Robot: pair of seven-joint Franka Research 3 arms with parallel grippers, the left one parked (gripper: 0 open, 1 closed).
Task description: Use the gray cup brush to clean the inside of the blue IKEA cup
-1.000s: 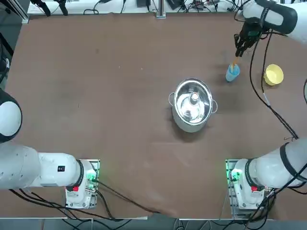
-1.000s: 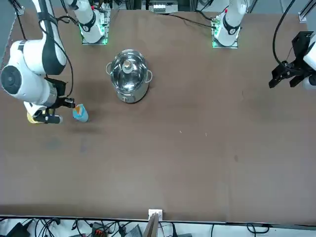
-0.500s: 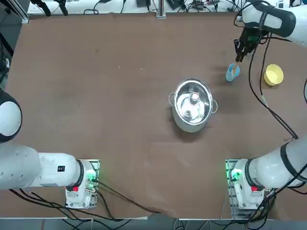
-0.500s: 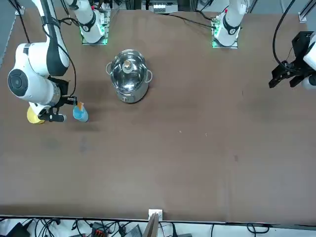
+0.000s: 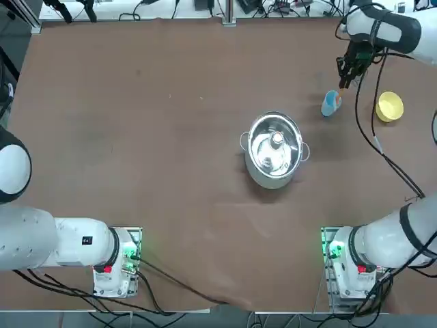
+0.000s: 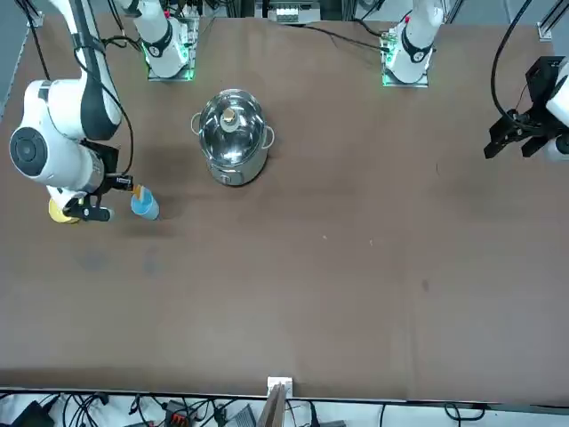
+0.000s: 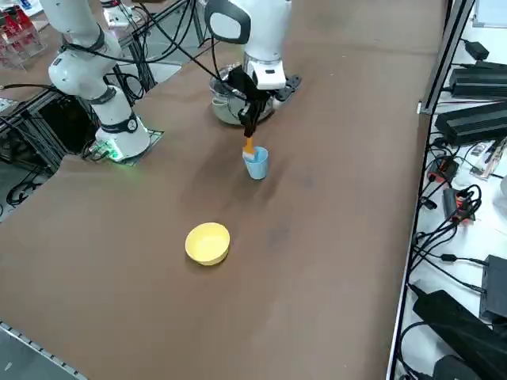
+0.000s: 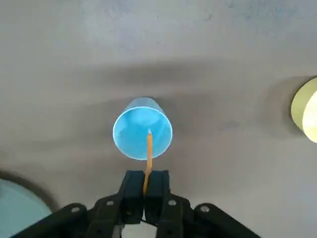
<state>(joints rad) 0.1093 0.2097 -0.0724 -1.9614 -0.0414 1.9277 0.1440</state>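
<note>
The blue IKEA cup stands upright on the brown table, near its far right side in the top view. My right gripper hovers just above it, shut on the thin orange handle of the gray cup brush. The brush points down at the cup's mouth, and its tip lies over the opening. How deep it reaches I cannot tell, but the gray head shows.
A yellow bowl sits a short way to the right of the blue cup. A steel pot with two handles stands mid-table, nearer the arm bases.
My right gripper, still holding the brush, has shifted slightly to the right and back over the cup. The blue cup has stayed in place.
</note>
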